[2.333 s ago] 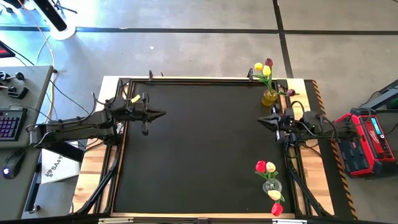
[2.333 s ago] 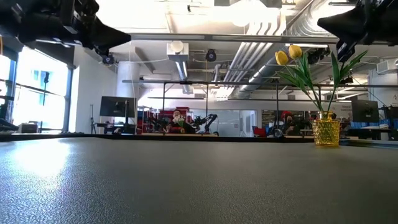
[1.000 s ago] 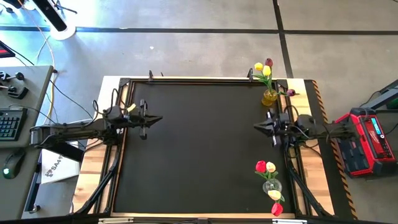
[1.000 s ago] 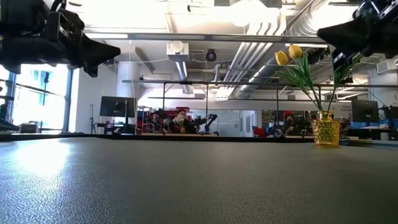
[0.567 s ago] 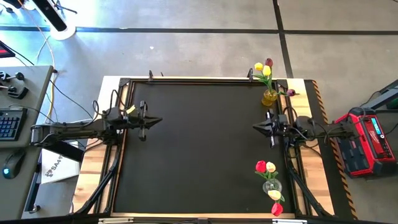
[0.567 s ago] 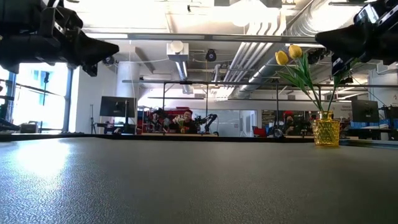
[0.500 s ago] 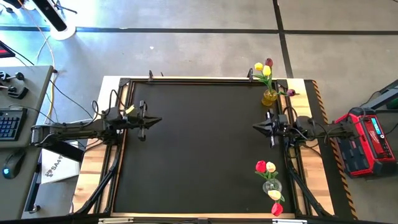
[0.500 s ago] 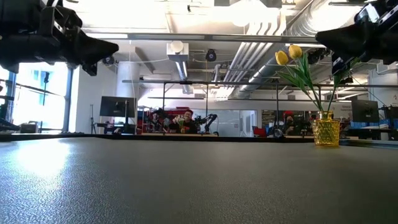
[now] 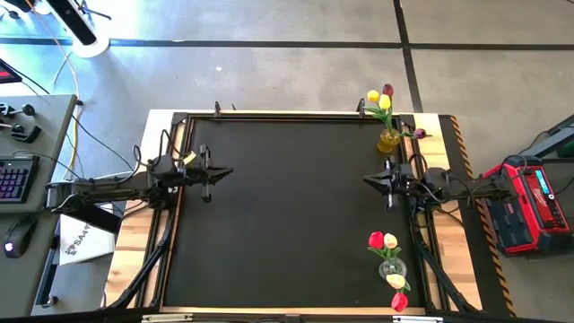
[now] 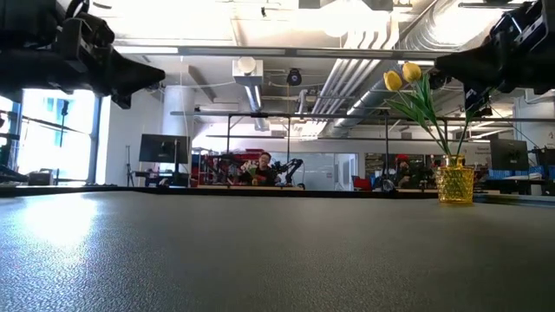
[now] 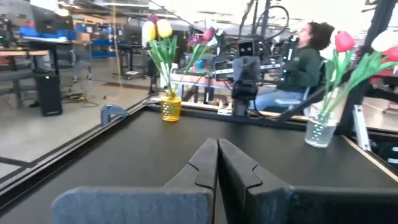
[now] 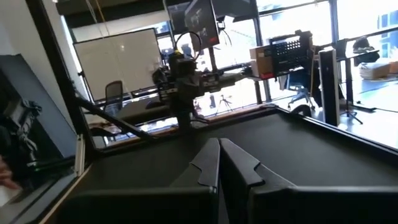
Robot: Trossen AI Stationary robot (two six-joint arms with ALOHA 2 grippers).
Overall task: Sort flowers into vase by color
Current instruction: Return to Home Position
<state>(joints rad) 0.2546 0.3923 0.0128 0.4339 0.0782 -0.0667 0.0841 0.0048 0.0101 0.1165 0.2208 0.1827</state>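
Both arms have settled lower since earlier. The left gripper (image 9: 226,172) hangs across the table (image 9: 287,224) from the yellow vase (image 9: 388,140), fingers pressed together and empty. The right gripper (image 9: 368,181) is near that vase, likewise closed. It holds yellow and maroon flowers (image 9: 380,100); red and cream flowers (image 9: 384,240) stand in the clear vase (image 9: 391,268) farther along that edge.

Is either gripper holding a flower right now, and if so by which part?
Nothing is held. The left gripper and the right gripper are both shut and empty.

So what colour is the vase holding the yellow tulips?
The vase is yellow textured glass; the low view shows it best.
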